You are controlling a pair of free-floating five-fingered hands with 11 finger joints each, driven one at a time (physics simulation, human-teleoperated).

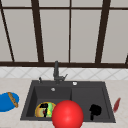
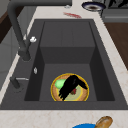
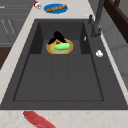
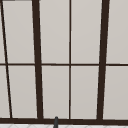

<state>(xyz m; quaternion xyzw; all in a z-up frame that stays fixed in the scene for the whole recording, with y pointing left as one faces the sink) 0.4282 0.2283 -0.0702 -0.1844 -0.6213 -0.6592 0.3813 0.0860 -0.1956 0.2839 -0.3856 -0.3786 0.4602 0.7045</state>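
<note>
A yellow-rimmed plate [image 1: 38, 111] [image 2: 55, 93] [image 3: 67, 50] lies on the floor of the deep left basin. It carries a green piece of food [image 1: 50, 109] [image 2: 59, 83] [image 3: 62, 46] and a small red bit [image 2: 73, 91]. My left hand [image 1: 44, 107] [image 2: 70, 85] [image 3: 57, 36] rests low over this plate, touching it, and hides part of it. My right hand [image 1: 95, 110] hangs idle over the shallow right half of the sink, fingers relaxed and holding nothing. A large red ball [image 1: 67, 115] fills the front middle, between the two hands.
The dark sink [image 1: 105, 100] [image 2: 100, 50] [image 3: 30, 75] has a tall tap [image 1: 56, 71] [image 2: 17, 32] [image 3: 97, 20] at its back. A blue plate [image 1: 5, 102] [image 3: 50, 8] with bread [image 1: 13, 99] [image 2: 103, 121] [image 3: 56, 8] sits on the left counter. A red oblong item [image 1: 116, 104] [image 2: 72, 15] [image 3: 37, 119] lies on the right counter.
</note>
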